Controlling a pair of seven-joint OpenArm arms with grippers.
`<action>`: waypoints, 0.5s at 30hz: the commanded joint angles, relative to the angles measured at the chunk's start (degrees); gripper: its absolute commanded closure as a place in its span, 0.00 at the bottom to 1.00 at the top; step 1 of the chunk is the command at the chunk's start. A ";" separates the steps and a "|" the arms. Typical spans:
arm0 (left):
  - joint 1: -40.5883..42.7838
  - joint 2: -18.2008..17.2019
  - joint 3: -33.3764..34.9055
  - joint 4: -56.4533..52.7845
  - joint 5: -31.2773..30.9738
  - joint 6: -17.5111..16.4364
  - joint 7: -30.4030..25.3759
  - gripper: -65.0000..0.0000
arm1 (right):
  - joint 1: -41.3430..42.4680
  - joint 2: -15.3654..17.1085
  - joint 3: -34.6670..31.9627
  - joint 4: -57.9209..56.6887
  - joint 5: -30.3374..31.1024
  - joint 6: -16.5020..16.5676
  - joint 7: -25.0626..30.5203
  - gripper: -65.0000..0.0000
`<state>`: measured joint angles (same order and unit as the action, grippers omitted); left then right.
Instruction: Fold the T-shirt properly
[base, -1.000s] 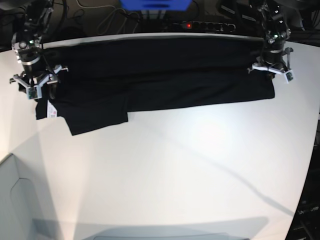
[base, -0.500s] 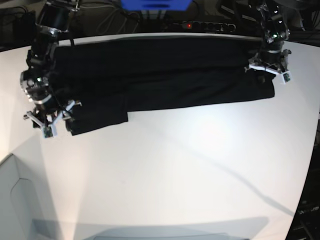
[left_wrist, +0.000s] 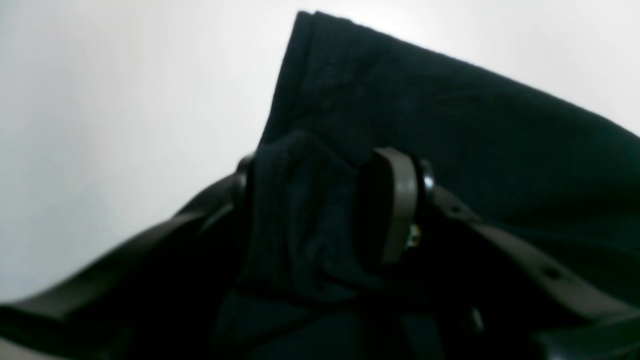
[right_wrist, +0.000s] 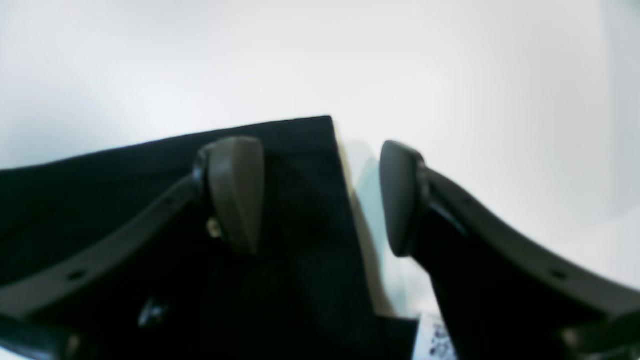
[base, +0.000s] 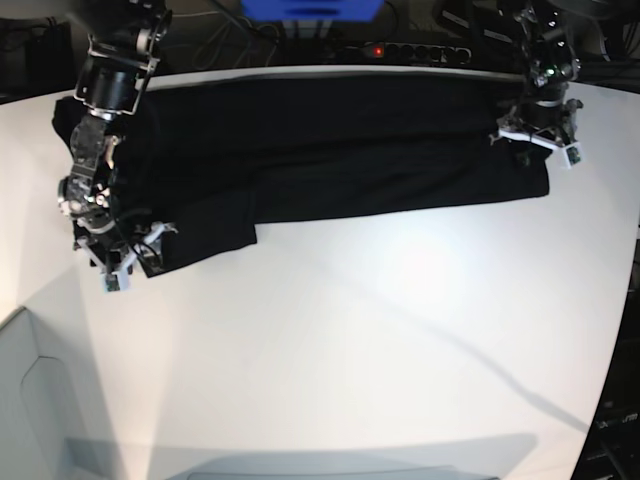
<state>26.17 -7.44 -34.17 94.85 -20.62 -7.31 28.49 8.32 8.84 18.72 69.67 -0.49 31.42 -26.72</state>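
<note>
On the table (base: 400, 330), left tool (left_wrist: 325, 210) is part open around the T-shirt (base: 330, 150); right tool (right_wrist: 320, 195) gapes.

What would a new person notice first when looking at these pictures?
The long black T-shirt spread across the far side of the white table stands out most. The left gripper is part open around a bunch of its cloth at the base view's right end. The right gripper stands open over a shirt corner at the left end, with a small white label beside it.
</note>
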 joint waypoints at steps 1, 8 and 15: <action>0.16 -0.60 -0.33 0.76 -0.08 -0.03 -1.19 0.54 | 0.25 0.52 0.05 0.35 0.10 -0.08 -1.28 0.47; 0.07 -0.60 -0.33 0.76 -0.08 -0.03 -1.19 0.54 | -0.27 0.43 0.49 3.08 0.10 -0.08 -1.72 1.00; 0.07 -0.69 -0.33 0.76 -0.08 -0.03 -1.19 0.54 | -9.42 -1.68 0.58 25.14 0.36 -0.08 -1.81 1.00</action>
<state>26.20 -7.57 -34.17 94.80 -20.45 -7.31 28.51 -1.93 6.92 19.35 93.56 -1.37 31.20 -30.46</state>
